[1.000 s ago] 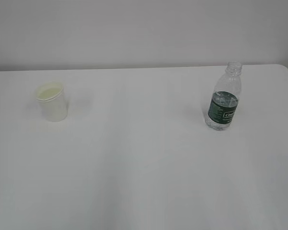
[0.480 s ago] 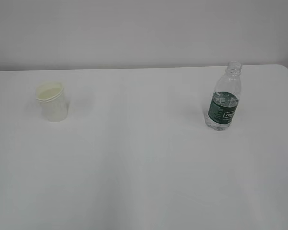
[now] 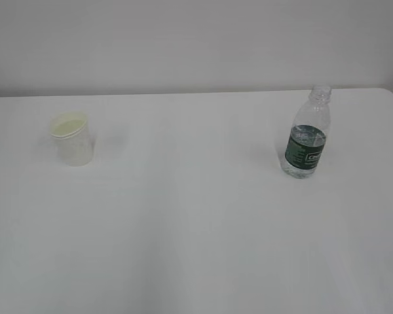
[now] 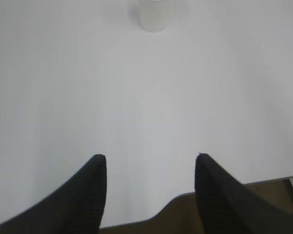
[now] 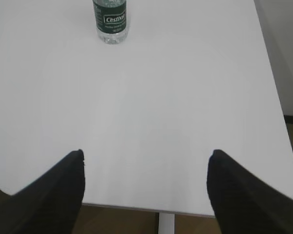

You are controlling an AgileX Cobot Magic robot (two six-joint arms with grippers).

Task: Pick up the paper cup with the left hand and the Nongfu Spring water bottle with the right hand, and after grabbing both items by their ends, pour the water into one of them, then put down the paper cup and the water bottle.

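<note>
The paper cup stands upright at the left of the white table; the left wrist view shows only its lower part at the top edge. The Cestbon water bottle stands upright at the right, uncapped, with some water in it; the right wrist view shows its labelled lower half. Neither arm appears in the exterior view. My left gripper hangs open over the table's near edge, far from the cup, with nothing between its fingers. My right gripper is wide open and empty, far short of the bottle.
The table's near edge runs just under the left fingers, with brown floor beyond. In the right wrist view the near edge, a white table leg and the table's right edge show. A plain wall stands behind.
The cup's rim and tilt look the same across the exterior frames. The bottle stays put.
</note>
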